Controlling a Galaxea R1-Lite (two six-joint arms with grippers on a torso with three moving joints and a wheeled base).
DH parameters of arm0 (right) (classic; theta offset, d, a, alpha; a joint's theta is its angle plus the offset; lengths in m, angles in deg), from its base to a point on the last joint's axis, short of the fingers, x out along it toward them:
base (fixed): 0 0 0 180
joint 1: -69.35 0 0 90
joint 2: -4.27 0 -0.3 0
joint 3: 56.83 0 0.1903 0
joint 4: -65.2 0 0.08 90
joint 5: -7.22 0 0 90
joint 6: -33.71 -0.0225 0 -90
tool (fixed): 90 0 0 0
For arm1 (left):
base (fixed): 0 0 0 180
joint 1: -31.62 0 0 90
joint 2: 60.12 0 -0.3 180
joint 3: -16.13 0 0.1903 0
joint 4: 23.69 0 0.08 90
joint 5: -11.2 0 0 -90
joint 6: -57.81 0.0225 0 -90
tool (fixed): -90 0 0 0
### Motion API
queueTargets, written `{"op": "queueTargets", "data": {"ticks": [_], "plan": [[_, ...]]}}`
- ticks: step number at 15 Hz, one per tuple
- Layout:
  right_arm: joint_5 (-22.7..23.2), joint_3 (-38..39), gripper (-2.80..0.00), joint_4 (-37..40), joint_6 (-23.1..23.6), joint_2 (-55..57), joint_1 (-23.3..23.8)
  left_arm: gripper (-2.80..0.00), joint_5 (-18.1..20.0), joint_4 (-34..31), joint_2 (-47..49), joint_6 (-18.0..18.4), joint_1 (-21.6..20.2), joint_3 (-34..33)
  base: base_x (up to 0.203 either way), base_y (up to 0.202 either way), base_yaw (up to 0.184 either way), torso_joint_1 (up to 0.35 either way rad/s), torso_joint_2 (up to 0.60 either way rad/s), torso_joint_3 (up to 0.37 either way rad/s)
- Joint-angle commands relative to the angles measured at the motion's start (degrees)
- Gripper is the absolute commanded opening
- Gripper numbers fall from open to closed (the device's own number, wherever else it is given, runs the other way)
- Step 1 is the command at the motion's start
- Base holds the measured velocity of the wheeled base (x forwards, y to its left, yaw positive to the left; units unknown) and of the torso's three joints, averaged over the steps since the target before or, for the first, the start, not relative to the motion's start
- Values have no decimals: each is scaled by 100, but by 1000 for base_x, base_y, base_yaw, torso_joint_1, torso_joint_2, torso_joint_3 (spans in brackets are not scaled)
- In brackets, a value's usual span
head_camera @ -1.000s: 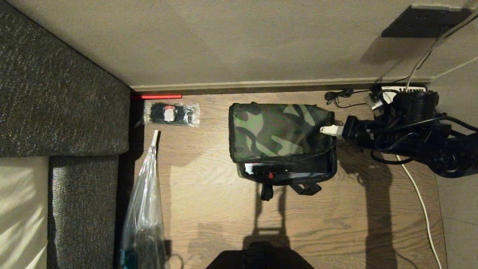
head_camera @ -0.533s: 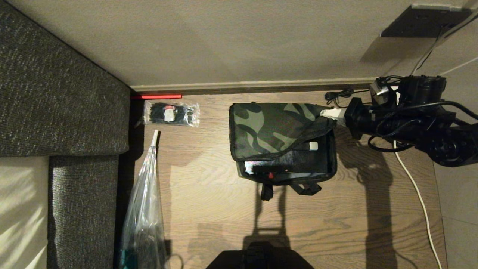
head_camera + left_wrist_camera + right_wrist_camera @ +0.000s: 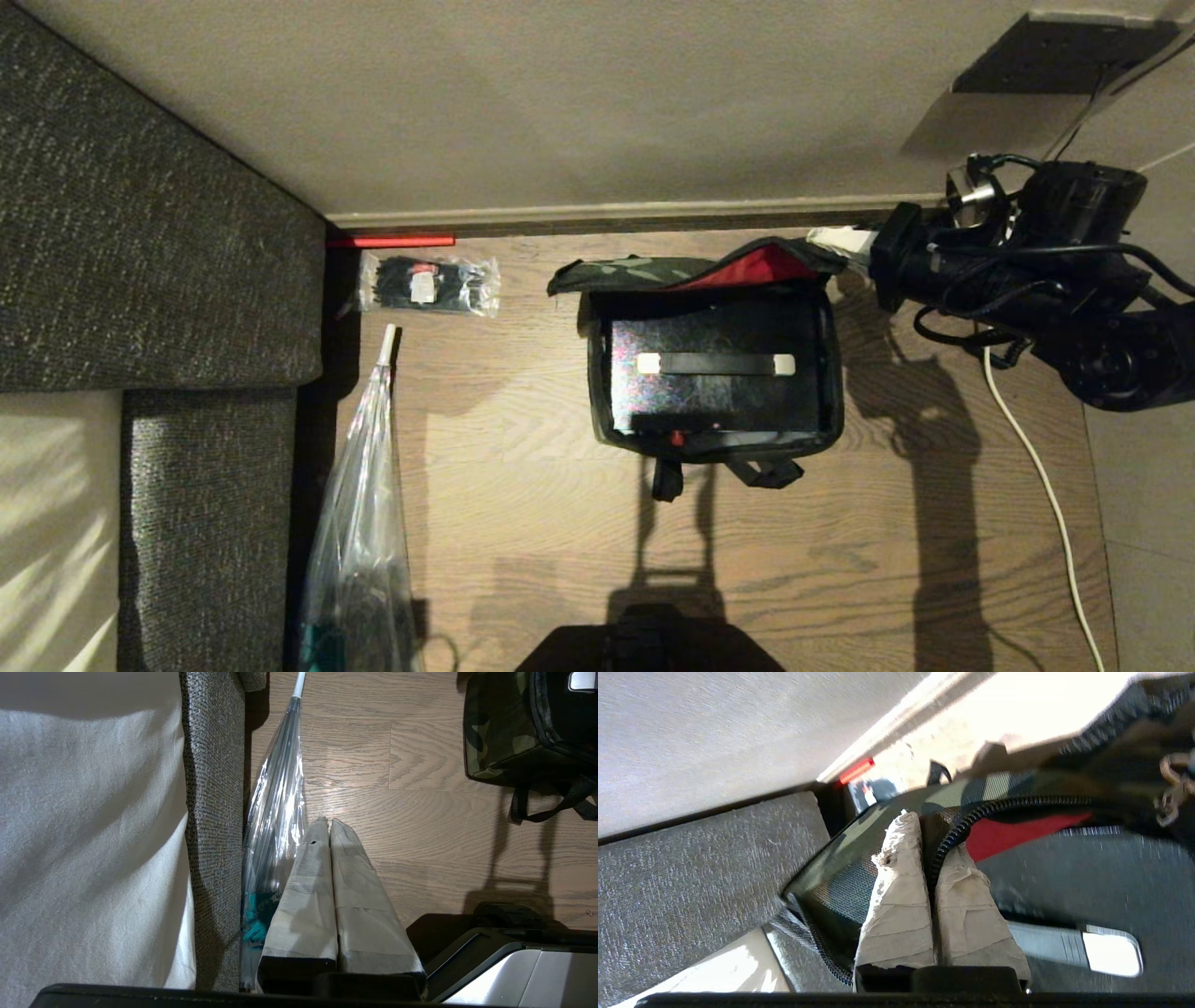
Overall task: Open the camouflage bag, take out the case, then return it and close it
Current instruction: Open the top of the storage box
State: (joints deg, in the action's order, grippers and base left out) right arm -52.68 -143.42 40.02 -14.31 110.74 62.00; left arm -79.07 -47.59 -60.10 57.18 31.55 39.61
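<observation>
The camouflage bag (image 3: 833, 373) stands on the wooden floor with its lid (image 3: 627, 271) folded back toward the wall, the red lining (image 3: 754, 269) showing. The black case (image 3: 709, 401) sits inside; its black handle with pale ends (image 3: 715, 364) and a small red button (image 3: 676, 438) are visible. My right gripper (image 3: 837, 241) is at the lid's far right corner, shut on the lid's zipper edge (image 3: 971, 812), its taped fingers (image 3: 896, 891) pinching the fabric. Off to the left my left gripper (image 3: 325, 822) hangs shut and empty over the floor, away from the bag (image 3: 495, 737).
A grey sofa (image 3: 140, 233) fills the left side. A long clear plastic-wrapped item (image 3: 359, 523) lies along it. A clear packet of black items (image 3: 429, 283) rests near the skirting. A white cable (image 3: 1046, 485) runs down the floor at right. Black straps (image 3: 728, 471) trail from the bag's front.
My right gripper has moved back toward the wall with the lid's edge in it. The lid has swung from lying over the bag to folded back, uncovering the case and red lining.
</observation>
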Motion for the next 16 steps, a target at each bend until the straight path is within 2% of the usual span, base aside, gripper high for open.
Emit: {"op": "queueTargets", "data": {"ticks": [1,4,5,12,16], "plan": [[13,15,-280,-309,7,91,1,-280,-8,0,-2,2,-1,-2,0,0,0,0,0,0],[1,-81,-280,-463,22,168,7,-280,-8,0,-2,2,-1,-2,0,0,0,0,0,0],[-13,-129,0,-473,30,190,6,-280,-8,0,-2,-7,-1,-2,0,0,0,0,0,0],[-29,-22,0,-955,109,235,14,-280,-8,0,-2,-5,-1,-2,0,0,0,0,0,0],[-27,-40,0,-1572,133,277,50,-280,-8,0,-2,-7,-1,-2,0,0,0,0,0,0]]}}
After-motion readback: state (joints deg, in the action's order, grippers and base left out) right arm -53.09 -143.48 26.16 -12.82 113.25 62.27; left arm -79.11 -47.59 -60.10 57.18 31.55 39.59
